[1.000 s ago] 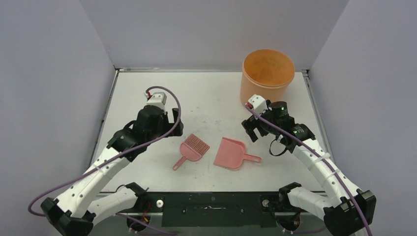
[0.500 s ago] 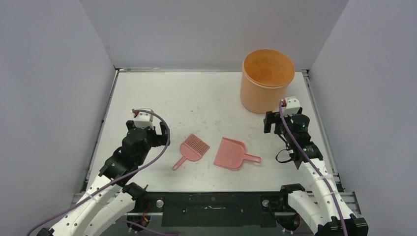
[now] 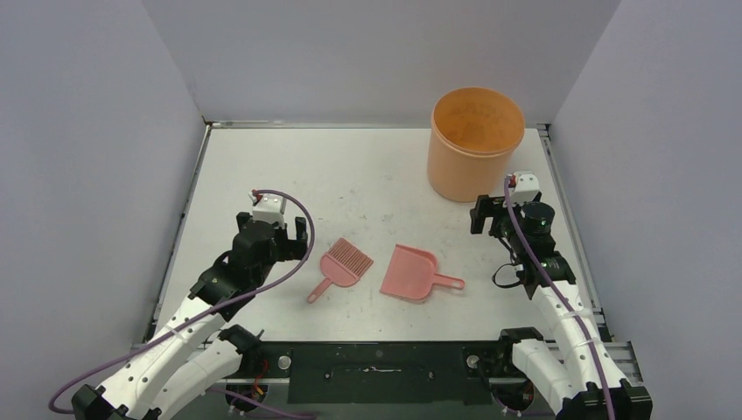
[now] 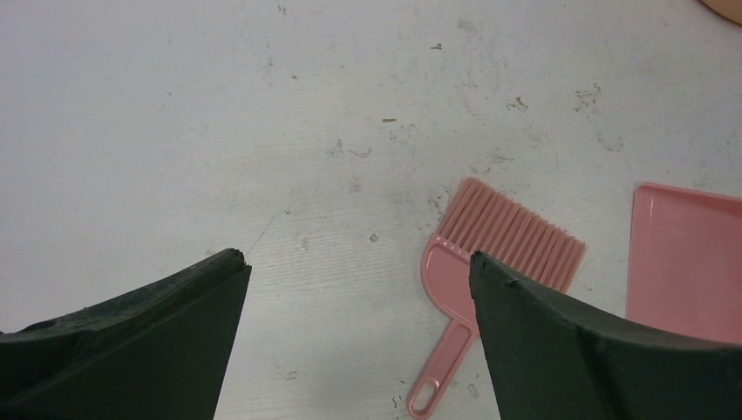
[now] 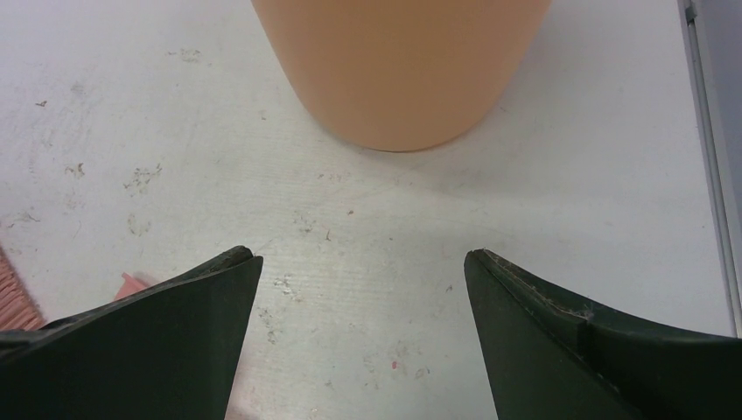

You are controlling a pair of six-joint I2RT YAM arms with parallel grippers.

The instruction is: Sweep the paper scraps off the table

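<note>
At the left, the left gripper [image 4: 354,260] hangs over the flat white, scuffed table [image 3: 262,166]. Its jaws are spread wide with nothing between them. Just right of it lies the pink plastic hand brush [image 3: 343,265], bristles toward the far side and thin handle running to the near left. In the left wrist view the handle's loop end sits between the two fingers, a little nearer than their tips.

Right of the brush, close but not touching, lies the flat pink plastic dustpan [image 3: 407,271]. Its mouth faces the brush and its handle points right. At the far right stands the upright orange plastic bucket [image 3: 475,144]. On its near side, apart from its wall, the right gripper [image 5: 360,255] is likewise released and empty, aimed at the bucket's foot.

No paper scraps can be made out on the table. There are only dark scuffs and a few tiny reddish specks near the bucket, too small to name. The bucket's inside does not show clearly.

The sweeping looks finished, with both arms standing off from the tools. To do this well, keep the fingers high and clear of the brush handle and bucket wall, so nothing is knocked. If the specks count, the left gripper should take the brush handle crosswise while the right presses the dustpan lip flat.
</note>
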